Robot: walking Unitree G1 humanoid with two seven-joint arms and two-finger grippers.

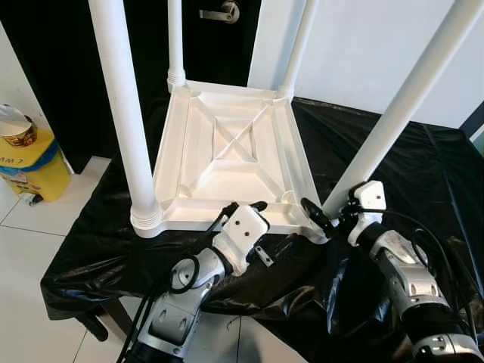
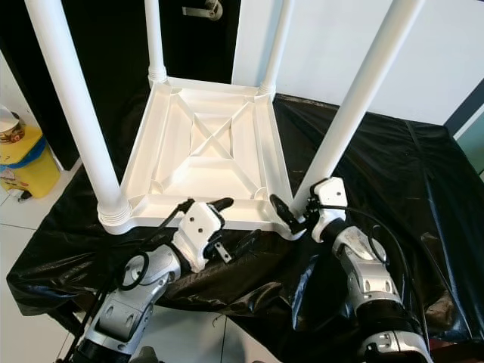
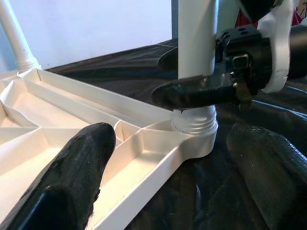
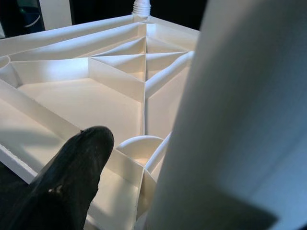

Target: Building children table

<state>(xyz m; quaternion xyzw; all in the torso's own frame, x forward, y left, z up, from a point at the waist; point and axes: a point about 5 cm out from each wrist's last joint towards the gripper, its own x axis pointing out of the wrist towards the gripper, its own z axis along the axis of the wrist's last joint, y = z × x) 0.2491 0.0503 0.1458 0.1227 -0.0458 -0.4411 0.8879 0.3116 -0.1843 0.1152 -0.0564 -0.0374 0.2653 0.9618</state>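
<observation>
A white children's table (image 1: 227,151) lies upside down on black sheeting (image 1: 423,174). The right gripper (image 1: 321,215) is open around the near-right leg (image 1: 393,121) at its base. The left gripper (image 1: 253,227) hovers open, straddling the table's near edge.

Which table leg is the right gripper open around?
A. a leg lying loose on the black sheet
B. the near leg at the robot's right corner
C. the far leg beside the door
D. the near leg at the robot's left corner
B: the right gripper has its black fingers around the base of the near right leg, which stands upright in the upturned tabletop.
</observation>
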